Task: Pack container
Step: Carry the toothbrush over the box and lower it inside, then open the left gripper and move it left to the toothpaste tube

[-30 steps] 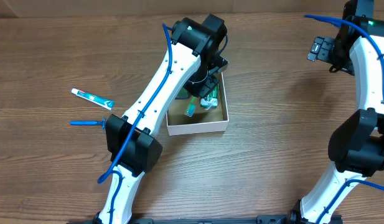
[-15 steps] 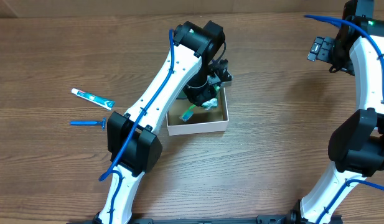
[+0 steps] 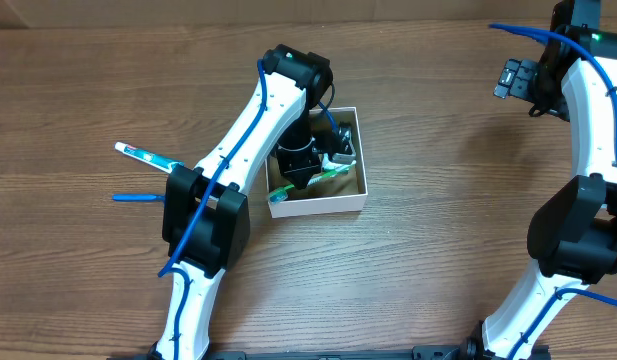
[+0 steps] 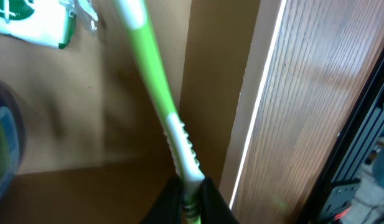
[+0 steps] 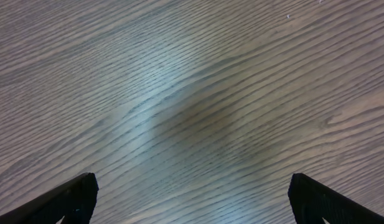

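Two strays: toothpaste tube (image 3: pixel 148 157), blue razor (image 3: pixel 138 197), frame left, at left arm's (image 3: pixel 256 130) elbow.
Left pincer (image 4: pixel 190 199): clamped on green toothbrush (image 4: pixel 157 93) inside container (image 3: pixel 318 207).
Right pincer (image 5: pixel 192 202): wide over bench (image 5: pixel 192 93).

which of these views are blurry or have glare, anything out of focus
Left wrist: the toothbrush is soft-edged up close, the carton blurred, the container rim blown out white. Right wrist: a pale sheen across the table, grain sharp. Overhead: sharp, evenly lit.
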